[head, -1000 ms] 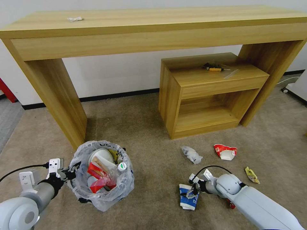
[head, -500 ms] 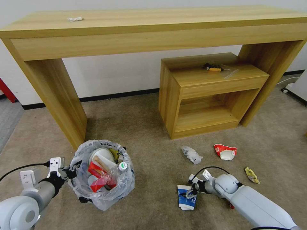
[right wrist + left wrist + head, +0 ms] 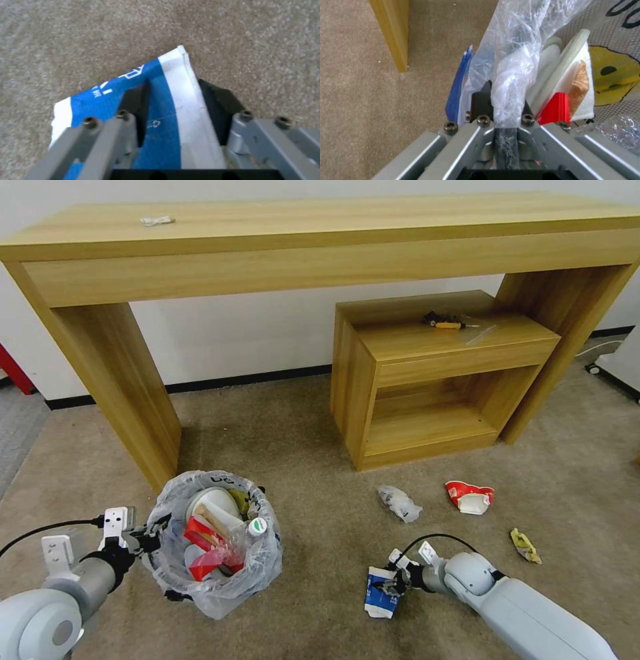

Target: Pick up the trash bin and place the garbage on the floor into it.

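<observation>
Right gripper [image 3: 395, 583] low over the floor [image 3: 320, 460], closing on the flattened paper cup [image 3: 379, 593]. Left gripper [image 3: 150, 537] clamped on the trash bin [image 3: 213, 543] rim, bag hiding its fingertips.

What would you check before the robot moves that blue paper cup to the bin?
1. Right gripper fingers on both sides of the paper cup: ok.
2. Cup clear of the carpet: not ok.
3. Left gripper shut on the bin's bag rim: ok.
4. Bin mouth open: ok.
5. Room in the bin: not ok, trash reaches the rim.
6. Floor cleared: not ok, red paper cup, clear plastic bag and yellow wrapper remain.
</observation>
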